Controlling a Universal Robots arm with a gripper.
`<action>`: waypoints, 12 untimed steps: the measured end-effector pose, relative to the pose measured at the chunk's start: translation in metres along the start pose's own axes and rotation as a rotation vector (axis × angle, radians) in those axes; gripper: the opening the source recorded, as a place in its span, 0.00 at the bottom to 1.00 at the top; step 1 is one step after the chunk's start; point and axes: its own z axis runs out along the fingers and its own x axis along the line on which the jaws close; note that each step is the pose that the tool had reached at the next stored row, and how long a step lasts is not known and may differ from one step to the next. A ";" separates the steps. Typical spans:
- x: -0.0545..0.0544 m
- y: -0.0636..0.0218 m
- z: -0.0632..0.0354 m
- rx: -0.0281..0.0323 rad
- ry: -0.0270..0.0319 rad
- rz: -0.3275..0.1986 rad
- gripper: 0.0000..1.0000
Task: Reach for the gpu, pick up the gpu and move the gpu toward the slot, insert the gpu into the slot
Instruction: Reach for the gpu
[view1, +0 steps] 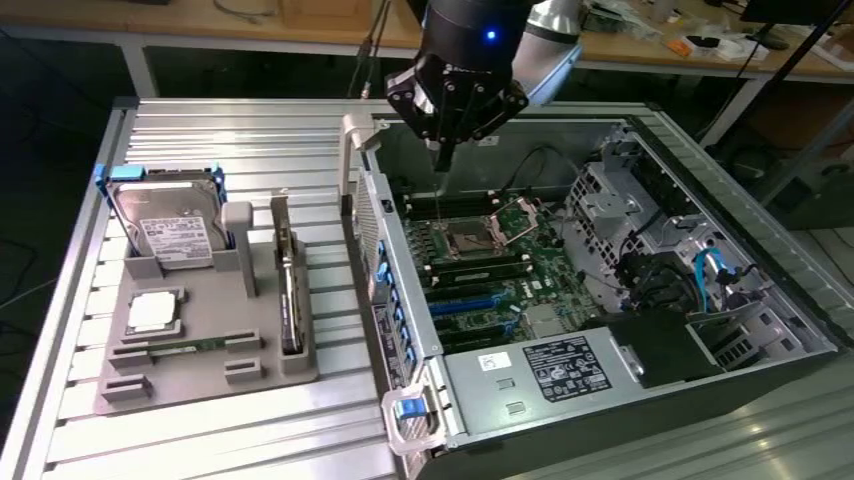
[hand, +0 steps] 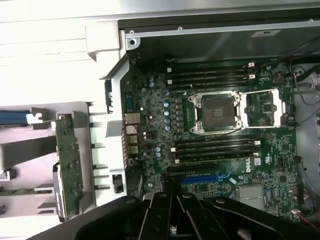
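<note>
The gpu (view1: 287, 285) stands on edge in a grey holder (view1: 200, 375) on the table, at the exterior view's left of the open computer case; its card face (hand: 67, 160) also shows in the wrist view. My gripper (view1: 439, 170) hangs over the motherboard near the case's back wall, well apart from the gpu, with its thin fingers closed together and nothing in them. In the wrist view the gripper (hand: 171, 194) shows just below the blue slot (hand: 205, 177). That slot (view1: 470, 300) lies on the green motherboard below the processor socket.
The holder also carries a silver hard drive (view1: 167, 228), a processor chip (view1: 154, 310) and a small memory stick (view1: 180, 348). The case's metal side wall (view1: 380, 290) rises between holder and motherboard. Black memory strips (hand: 210, 75) and the open socket (hand: 215, 111) flank the slot area.
</note>
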 end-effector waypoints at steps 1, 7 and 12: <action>0.003 -0.0002 -0.0001 0.0000 0.0000 0.000 0.11; 0.034 -0.0026 -0.0010 0.0000 0.0000 0.000 0.11; 0.069 -0.0053 -0.0020 0.0001 0.0001 0.000 0.11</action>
